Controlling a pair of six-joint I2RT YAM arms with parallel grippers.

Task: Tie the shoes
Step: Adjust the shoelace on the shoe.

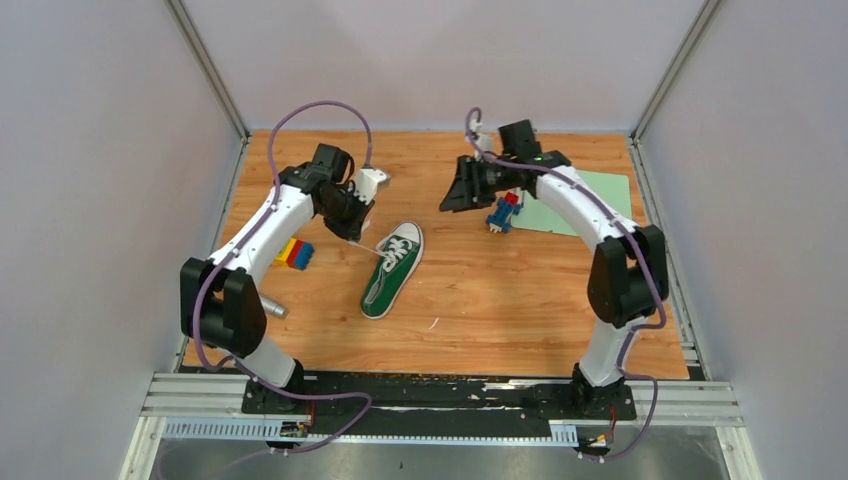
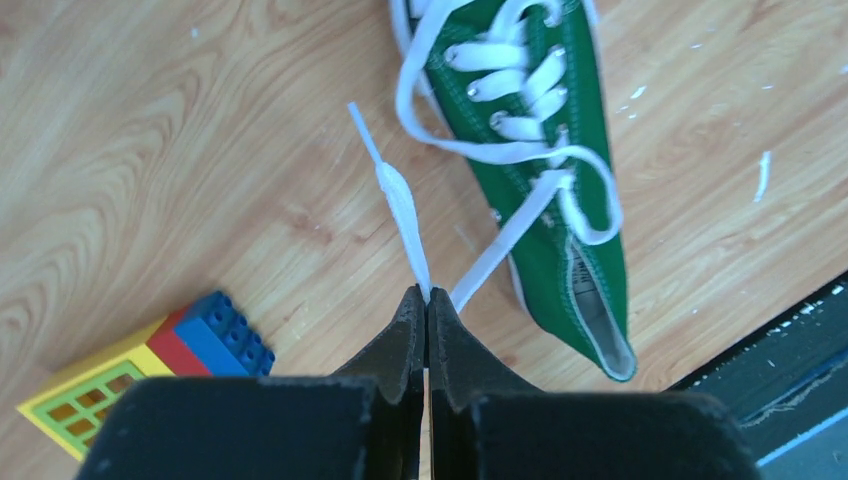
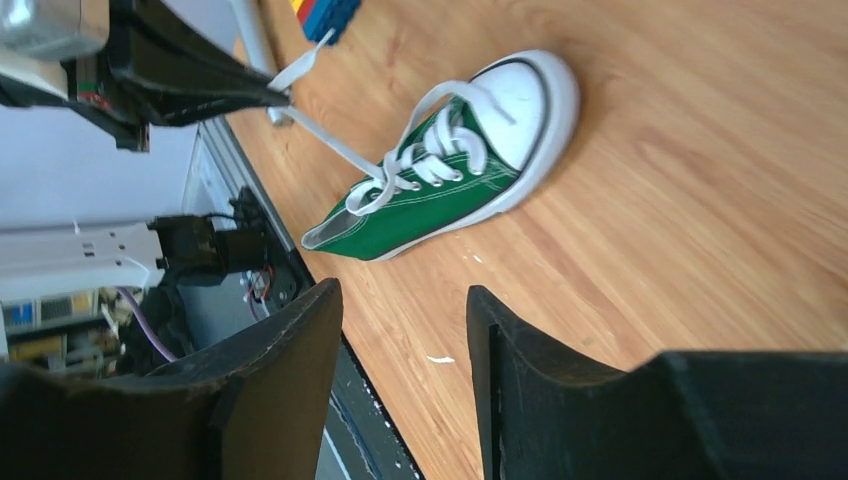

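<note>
Clamping a white lace (image 2: pixel 405 210) in the left gripper (image 2: pixel 427 300), fingers pressed tight on it, stretching it leftward off the green sneaker (image 1: pixel 393 270) that is sitting mid-table (image 1: pixel 500 310), toe pointing far. Hovering the right gripper (image 3: pixel 403 300) far right of the shoe, near a green mat (image 1: pixel 585 200) – jaws spread, grasping nothing. Sitting just left: toy bricks (image 1: pixel 295 253).

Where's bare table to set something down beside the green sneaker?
The widest bare table lies between the sneaker and the right arm. It is crowded on the sneaker's left: bricks, and the left claw pinching a lace.
</note>
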